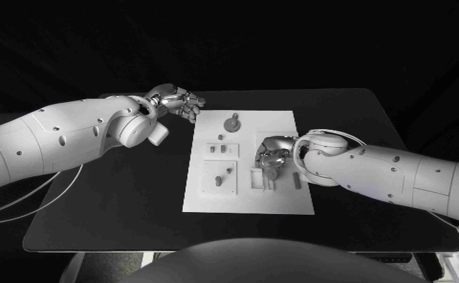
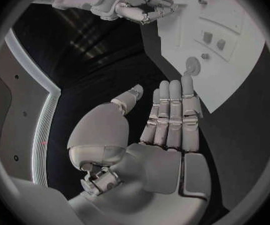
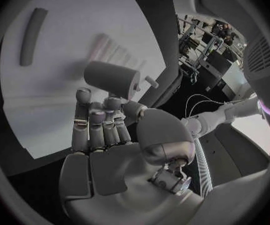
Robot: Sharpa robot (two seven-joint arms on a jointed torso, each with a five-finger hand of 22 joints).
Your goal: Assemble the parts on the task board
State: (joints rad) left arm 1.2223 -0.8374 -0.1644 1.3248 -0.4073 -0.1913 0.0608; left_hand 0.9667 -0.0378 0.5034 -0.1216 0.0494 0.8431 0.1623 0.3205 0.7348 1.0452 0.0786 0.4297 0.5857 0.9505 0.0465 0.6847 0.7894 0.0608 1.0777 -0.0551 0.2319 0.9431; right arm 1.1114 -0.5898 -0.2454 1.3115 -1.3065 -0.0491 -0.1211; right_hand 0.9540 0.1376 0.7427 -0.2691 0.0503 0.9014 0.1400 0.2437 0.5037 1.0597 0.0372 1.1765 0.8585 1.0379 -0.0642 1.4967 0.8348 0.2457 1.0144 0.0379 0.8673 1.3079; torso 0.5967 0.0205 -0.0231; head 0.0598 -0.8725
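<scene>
The white task board [image 1: 287, 200] lies in the middle of the black table. A round grey part [image 1: 231, 122] sits near its far edge, and small grey parts [image 1: 218, 180] stand in recesses along its left side. My right hand [image 1: 272, 154] hovers over the board's right half. It pinches a grey cylindrical part [image 3: 111, 79] with a thin pin between thumb and fingertips [image 3: 82, 96]. A grey bar [image 3: 32, 35] lies flat on the board beyond it. My left hand [image 1: 178, 104] is off the board at its far left corner, with its fingers [image 2: 171, 114] straight and holding nothing.
The board [image 2: 235, 50] has raised frames and slots [image 1: 258, 178] near its middle. A short bar [image 1: 296, 181] lies by its right edge. Bare black table [image 1: 115, 203] surrounds the board on all sides.
</scene>
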